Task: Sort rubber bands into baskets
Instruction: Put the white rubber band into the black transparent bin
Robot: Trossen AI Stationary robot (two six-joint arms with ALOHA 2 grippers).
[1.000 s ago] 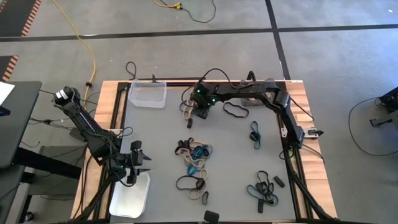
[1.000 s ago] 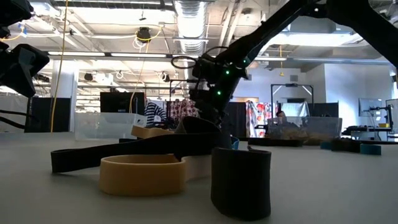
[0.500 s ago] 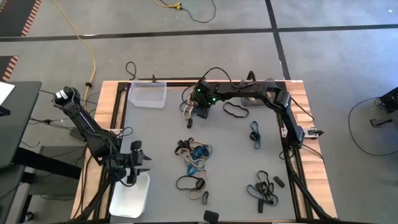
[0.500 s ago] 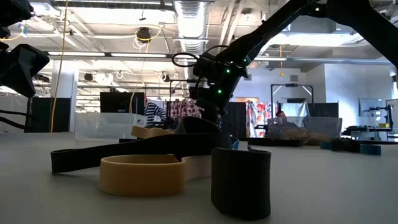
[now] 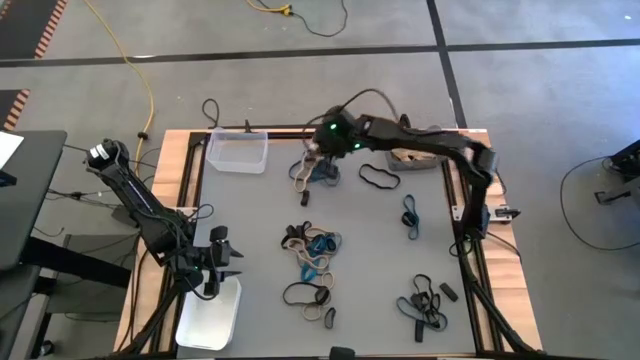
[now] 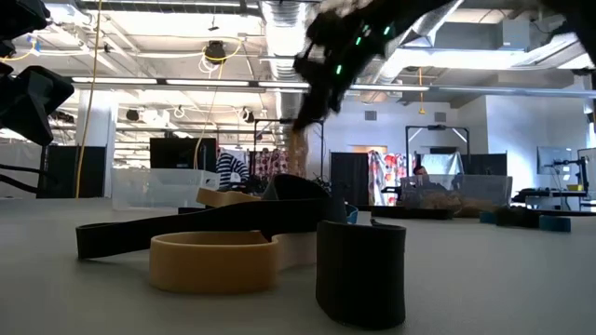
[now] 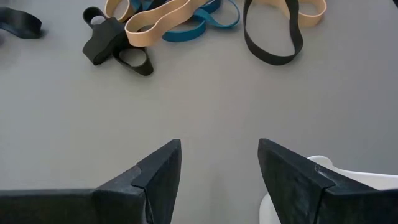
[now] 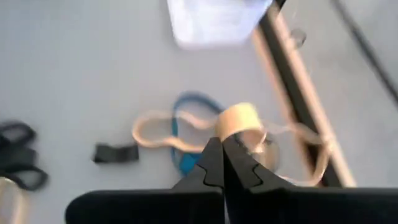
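Observation:
My right gripper (image 5: pixel 322 160) hangs above the far middle of the table, shut on a tan rubber band (image 8: pixel 239 121). Under it lie more rubber bands (image 5: pixel 303 178) in tan, blue and black. The clear basket (image 5: pixel 237 152) stands at the far left, also in the right wrist view (image 8: pixel 214 22). My left gripper (image 5: pixel 213 265) waits open at the near left, just beyond the white basket (image 5: pixel 208 318), whose rim (image 7: pixel 323 171) shows beside its fingers. Other rubber bands (image 7: pixel 168 18) lie ahead of it. My right gripper pinches the tan rubber band between its two shut fingertips; the loop (image 8: pixel 241 118) curls up just past the tips. The fingers slant downward, coming from the table's right. The band hangs below the gripper (image 6: pixel 300 149), lifted clear of the table.
Piles of rubber bands lie mid-table (image 5: pixel 312 245), nearer (image 5: pixel 308 298) and near right (image 5: pixel 422 305); a blue one (image 5: pixel 410 215) and a black one (image 5: pixel 378 178) lie singly. A dark basket (image 5: pixel 415 155) is partly hidden under my right arm. Close to the low camera lie tan (image 6: pixel 214 261) and black (image 6: pixel 361 270) bands.
My right gripper has risen quickly from the bands at the far middle of the table, carrying a tan band up with it, now clear of the table. The other bands there stay where they lay.

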